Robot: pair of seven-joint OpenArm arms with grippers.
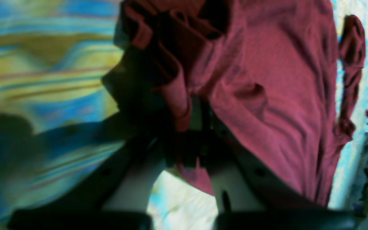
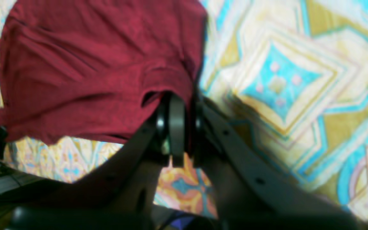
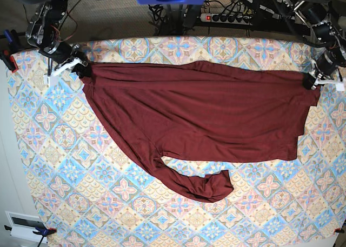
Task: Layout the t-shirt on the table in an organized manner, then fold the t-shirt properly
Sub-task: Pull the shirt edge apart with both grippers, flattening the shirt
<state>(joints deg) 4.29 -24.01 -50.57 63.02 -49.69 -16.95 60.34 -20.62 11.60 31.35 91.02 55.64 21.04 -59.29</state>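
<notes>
The t-shirt (image 3: 200, 109) lay spread across the far half of the table (image 3: 70, 193), stretched between the two arms along the table's far edge, its maroon fabric pulled fairly taut at the top and sagging toward the near side. A loose sleeve (image 3: 203, 186) trailed off the shirt's lower edge and curled on the cloth toward the middle of the table. The right gripper (image 3: 81, 69) sat at the shirt's corner on the base view's left, and the right wrist view showed its fingers (image 2: 176, 123) pressed together with the hem of the shirt (image 2: 91, 70) pinched between them. The left gripper (image 3: 312, 80) sat at the shirt's opposite corner, on the base view's right; in the left wrist view the picture was blurred, but its fingers (image 1: 196, 116) appeared closed on a bunched fold of the shirt (image 1: 267, 95), with creased fabric hanging beyond them. Both held corners sat close to the table's far edge, and the shirt's body below them lay flat on the patterned cloth with wrinkles running diagonally away from the right gripper.
</notes>
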